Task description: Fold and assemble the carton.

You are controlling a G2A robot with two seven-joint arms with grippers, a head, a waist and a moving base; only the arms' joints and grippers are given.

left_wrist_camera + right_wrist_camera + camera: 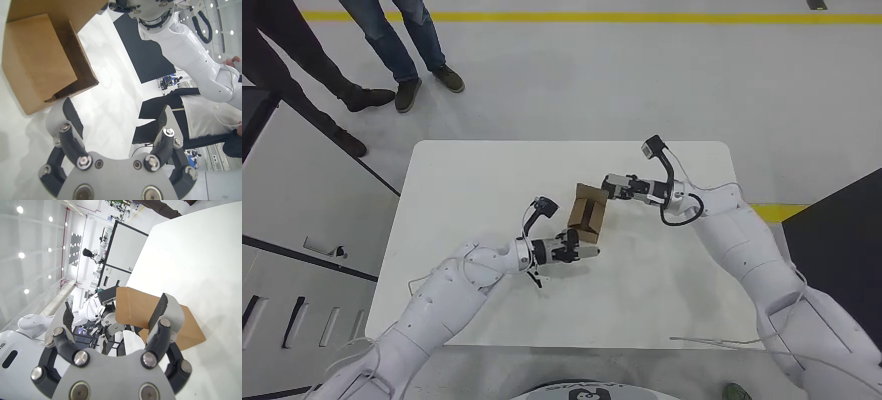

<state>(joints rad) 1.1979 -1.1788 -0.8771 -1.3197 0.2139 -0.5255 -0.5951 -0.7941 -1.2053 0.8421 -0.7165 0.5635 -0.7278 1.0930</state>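
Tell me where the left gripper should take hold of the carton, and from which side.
Probably the thin open flap of the carton, approached from the open end facing the left gripper: its exposed edge fits between open jaws, while the rest looks too wide.

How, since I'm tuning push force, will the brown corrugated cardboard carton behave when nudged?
Probably light: the brown corrugated cardboard carton looks thin-walled and hollow, so it may slide on the smooth white table. Its unfolded flap would likely bend rather than resist. Standing upright and unsealed, it could tip.

Robot lab: bg robot [100, 254], floor tape [592, 17].
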